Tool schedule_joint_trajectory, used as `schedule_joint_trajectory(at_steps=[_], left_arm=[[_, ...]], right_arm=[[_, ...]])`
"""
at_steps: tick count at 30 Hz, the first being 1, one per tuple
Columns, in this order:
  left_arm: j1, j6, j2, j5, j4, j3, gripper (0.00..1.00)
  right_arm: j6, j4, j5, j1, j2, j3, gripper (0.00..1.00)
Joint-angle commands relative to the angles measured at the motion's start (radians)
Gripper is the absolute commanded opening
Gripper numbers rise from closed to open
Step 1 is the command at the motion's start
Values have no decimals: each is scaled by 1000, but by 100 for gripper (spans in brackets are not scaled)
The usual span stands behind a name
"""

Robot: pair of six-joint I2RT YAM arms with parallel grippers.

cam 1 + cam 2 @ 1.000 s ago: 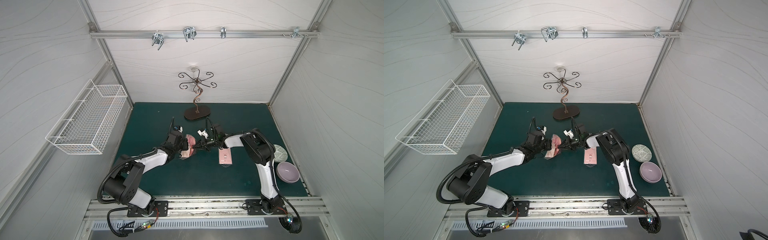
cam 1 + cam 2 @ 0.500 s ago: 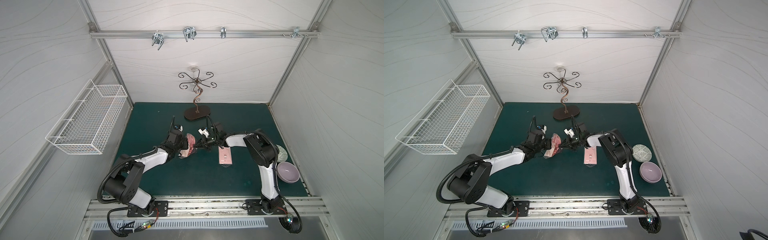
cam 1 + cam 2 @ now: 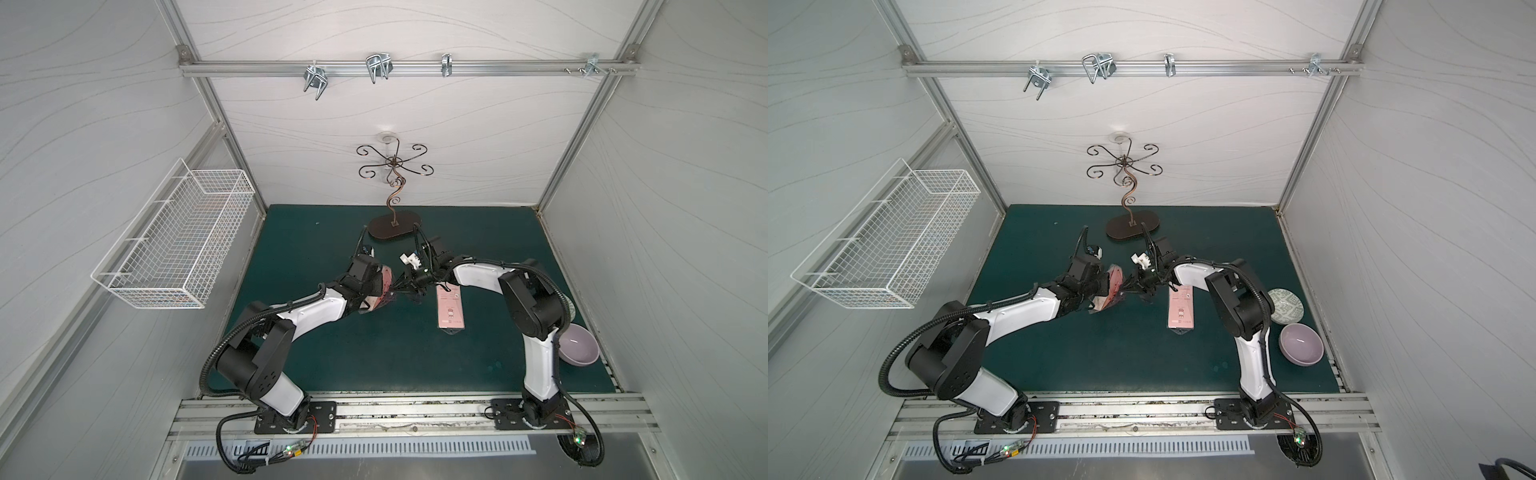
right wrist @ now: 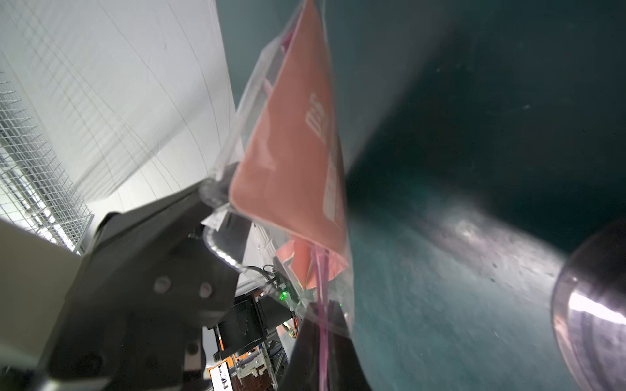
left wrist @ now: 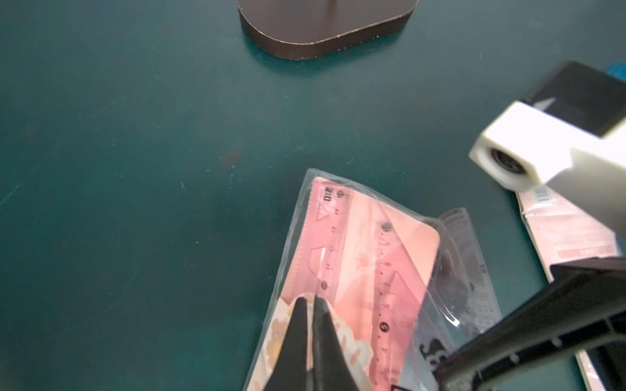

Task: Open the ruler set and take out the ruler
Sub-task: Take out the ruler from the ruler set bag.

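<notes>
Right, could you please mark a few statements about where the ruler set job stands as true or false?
1. The left gripper is shut on the ruler set pouch. True.
2. The pink rulers are already out of the pouch. False: they lie inside it.
3. The right gripper hangs open, clear of the pouch. False: it is shut on the pouch's edge.
4. The pink card lies flat on the green mat. True.
5. The purple bowl is stacked on the stand's base. False: it sits at the mat's edge.
</notes>
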Motion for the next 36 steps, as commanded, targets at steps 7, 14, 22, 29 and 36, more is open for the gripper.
schedule_joint_trajectory(at_steps=[7,14,22,29,36], left_arm=[[-36,59,58,-166,-47,38,0],[-33,75,68,-200,-50,27,0],[8,53,76,-210,-83,28,0],[90,10,33,-146,-61,3,0],[130,-5,28,-136,-55,-14,0]], right_arm=[[211,186,-115,-57,-46,-76,0],[338,306,-235,-127,-78,-147,0],[39,70,-143,-153,-178,-155,0],[-192,106,-45,-135,-224,-249,0],[-298,153,69,-50,-137,-216,0]])
